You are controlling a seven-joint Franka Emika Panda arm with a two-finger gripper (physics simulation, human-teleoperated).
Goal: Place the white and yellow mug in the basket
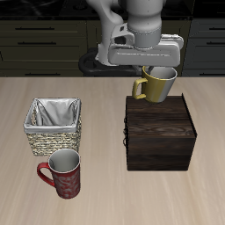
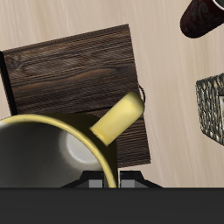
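The white and yellow mug (image 1: 158, 85) is olive-yellow outside with a loop handle. My gripper (image 1: 161, 70) is shut on its rim and holds it in the air above the back of the dark brown wooden box (image 1: 159, 132). In the wrist view the mug (image 2: 52, 157) fills the near field, its yellow handle (image 2: 118, 118) pointing over the box (image 2: 74, 74). The wicker basket (image 1: 53, 126), lined with grey-white cloth, stands on the table apart from the box; one corner of it shows in the wrist view (image 2: 210, 107). The fingertips are partly hidden by the mug.
A dark red patterned mug (image 1: 64, 173) with a red handle stands near the table's front edge, just in front of the basket; it also shows in the wrist view (image 2: 203, 17). Dark cabinets line the back behind the robot.
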